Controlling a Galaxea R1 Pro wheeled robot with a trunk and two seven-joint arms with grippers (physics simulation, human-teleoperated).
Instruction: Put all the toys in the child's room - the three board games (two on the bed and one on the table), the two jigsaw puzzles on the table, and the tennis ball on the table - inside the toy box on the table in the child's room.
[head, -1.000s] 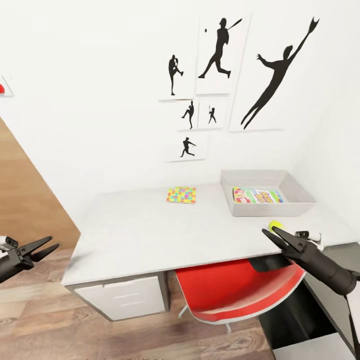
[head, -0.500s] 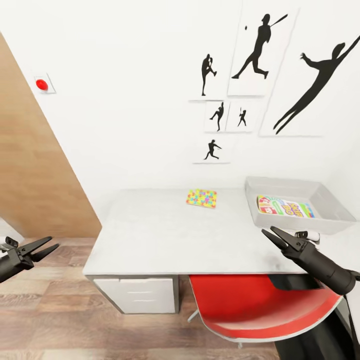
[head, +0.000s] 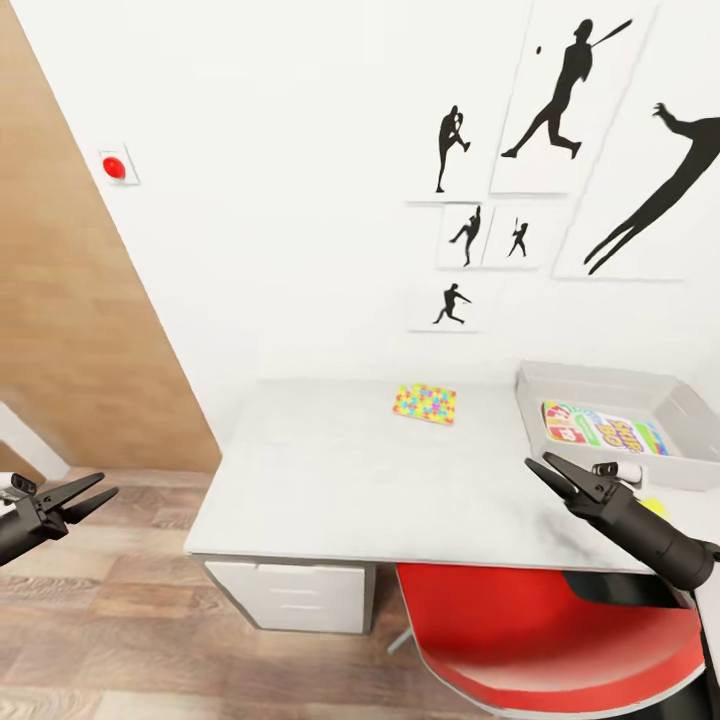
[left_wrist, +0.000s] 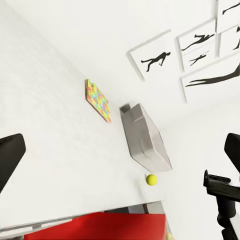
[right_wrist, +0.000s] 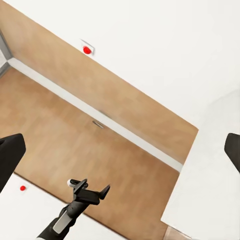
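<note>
Both grippers empty before the table.

The right gripper hangs with jaws parted over the table's near edge, with the tennis ball just beside it. A board game lies in the toy box; the jigsaw puzzle rests mid-table. The left gripper, also spread, hovers well apart over the floor.

Table w/ puzzle, toy box, tennis ball.
</note>
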